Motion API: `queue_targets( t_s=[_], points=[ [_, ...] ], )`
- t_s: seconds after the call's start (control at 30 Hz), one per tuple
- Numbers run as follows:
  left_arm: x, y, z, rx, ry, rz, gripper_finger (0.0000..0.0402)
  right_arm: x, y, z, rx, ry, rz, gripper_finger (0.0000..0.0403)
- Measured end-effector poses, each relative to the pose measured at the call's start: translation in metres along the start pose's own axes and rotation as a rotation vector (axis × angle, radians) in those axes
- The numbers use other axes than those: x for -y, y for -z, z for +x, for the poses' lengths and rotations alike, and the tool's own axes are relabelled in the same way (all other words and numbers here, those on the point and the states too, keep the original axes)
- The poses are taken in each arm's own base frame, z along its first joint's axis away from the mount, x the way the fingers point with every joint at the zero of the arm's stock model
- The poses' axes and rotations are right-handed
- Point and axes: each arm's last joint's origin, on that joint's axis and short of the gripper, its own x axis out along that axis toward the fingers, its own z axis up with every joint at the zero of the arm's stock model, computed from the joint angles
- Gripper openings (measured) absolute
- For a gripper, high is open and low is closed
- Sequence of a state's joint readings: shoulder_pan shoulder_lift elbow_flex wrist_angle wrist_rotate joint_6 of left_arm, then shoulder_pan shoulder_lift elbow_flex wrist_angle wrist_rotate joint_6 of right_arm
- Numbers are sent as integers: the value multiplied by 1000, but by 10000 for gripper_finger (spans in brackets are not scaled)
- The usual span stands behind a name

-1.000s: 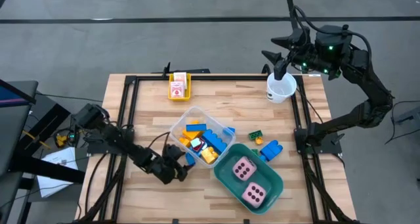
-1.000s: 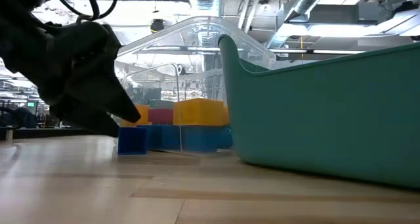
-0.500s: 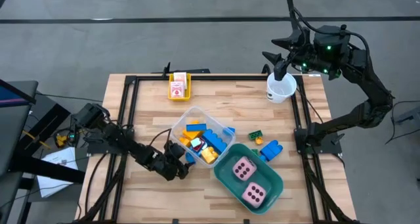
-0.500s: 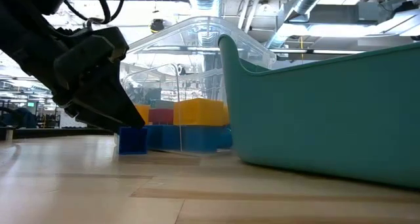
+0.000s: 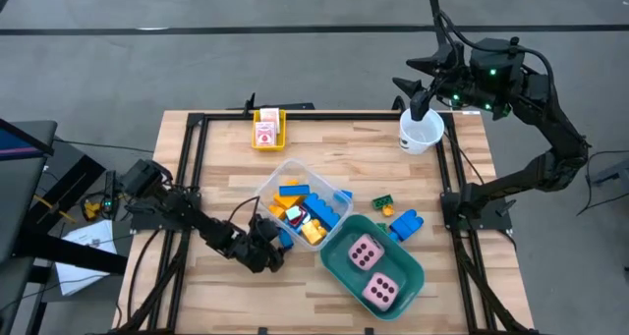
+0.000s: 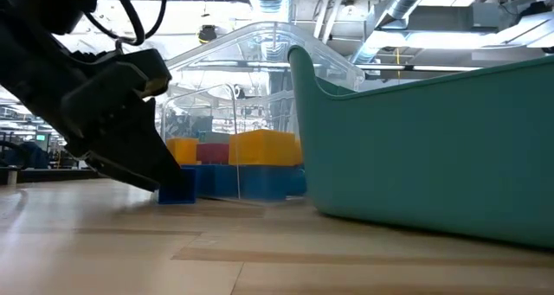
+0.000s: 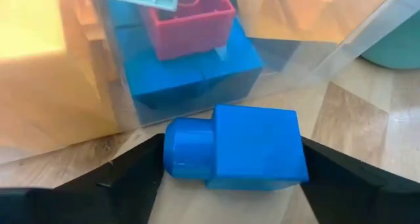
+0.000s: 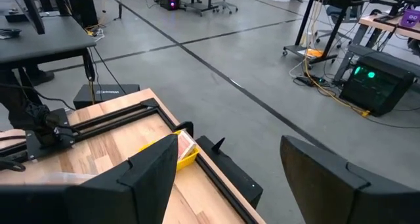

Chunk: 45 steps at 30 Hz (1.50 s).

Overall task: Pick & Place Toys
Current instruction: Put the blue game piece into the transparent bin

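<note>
- Overhead, the left gripper (image 5: 267, 253) is sitting low on the table (image 5: 197, 286) in the lower-left-centre of the frame, right against the lower-left corner of the clear bin (image 5: 291, 171), fingers spread around a blue brick (image 5: 283, 239).
- Clear bin mid-frame is holding blue, yellow and orange bricks; teal tub (image 5: 403, 261) lower right of it is holding two pink dice (image 5: 366, 252).
- Loose blue brick pair (image 5: 404, 224) and a small green piece (image 5: 383, 205) are lying right of the bin; yellow tray with cards (image 5: 267, 131) is sitting at upper centre.
- Right gripper (image 5: 421, 91) is hovering at upper right above the white cup (image 5: 421, 131), fingers parted, nothing in them.
- Low view: left gripper (image 6: 164, 178) is filling the left side, tip touching the blue brick (image 6: 177, 185) on the wood beside the clear bin (image 6: 260, 70); teal tub (image 6: 433, 148) is filling the right.
- Left wrist view: blue brick (image 7: 239, 147) is lying on its side centre-bottom, stud pointing frame-left, between the two dark fingers (image 7: 125, 178); grip is open, whether the fingers are touching it is unclear. Clear bin wall just behind it, with a red brick (image 7: 187, 20) inside.
- Right wrist view: right gripper (image 8: 230, 178) is standing open and empty, floor and table edge beyond; yellow tray (image 8: 185, 153) is peeking past one finger.
</note>
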<state>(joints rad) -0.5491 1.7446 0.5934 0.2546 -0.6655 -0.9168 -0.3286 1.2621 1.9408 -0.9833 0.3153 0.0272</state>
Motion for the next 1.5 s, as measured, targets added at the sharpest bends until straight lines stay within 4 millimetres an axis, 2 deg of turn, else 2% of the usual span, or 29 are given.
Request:
queue_targets(
  t_s=[0.13, 0.27, 0.4, 0.5, 0.6, 0.7, 0.8, 0.87, 0.93, 1.0, 1.1, 1.2, 1.37, 1.5],
  points=[
    [0, -1, -1, -16, 14, -3, 267, 0, 0, 0, 4, 0, 2, 260],
    [4, -5, -8, -87, 98, -18, 261, 0, 0, 0, 4, 0, 12, 260],
    [8, -14, -30, -155, 189, -11, 261, 0, 0, 0, 4, 0, 18, 260],
    [11, -26, -59, -182, 293, 8, 261, 0, 0, 0, 4, 0, 27, 260],
    [10, -45, -96, -154, 430, 6, 261, 0, 0, 0, 4, 0, 40, 260],
    [-1, -72, -128, -65, 515, -24, 261, 0, 0, 0, 4, 0, 54, 260],
    [-17, -109, -153, 59, 510, 25, 261, -2, 0, -1, 5, -10, 54, 260],
    [-28, -133, -161, 149, 450, 108, 261, -3, 0, 0, 4, -15, 53, 260],
    [-39, -154, -158, 209, 355, 179, 261, -3, 0, 0, -3, -15, 54, 260],
    [-52, -171, -148, 241, 272, 215, 261, -3, 3, 0, -32, -12, 63, 260],
    [-71, -193, -125, 241, 179, 260, 265, -2, 10, 0, -104, -4, 90, 260],
    [-87, -207, -96, 205, 144, 277, 266, -3, 23, 4, -202, 17, 141, 260],
    [-97, -203, -50, 55, 184, 330, 264, -7, 59, 19, -459, 84, 193, 260],
    [-94, -195, -31, -11, 225, 396, 269, -20, 91, 36, -618, 112, 186, 260]
  ],
)
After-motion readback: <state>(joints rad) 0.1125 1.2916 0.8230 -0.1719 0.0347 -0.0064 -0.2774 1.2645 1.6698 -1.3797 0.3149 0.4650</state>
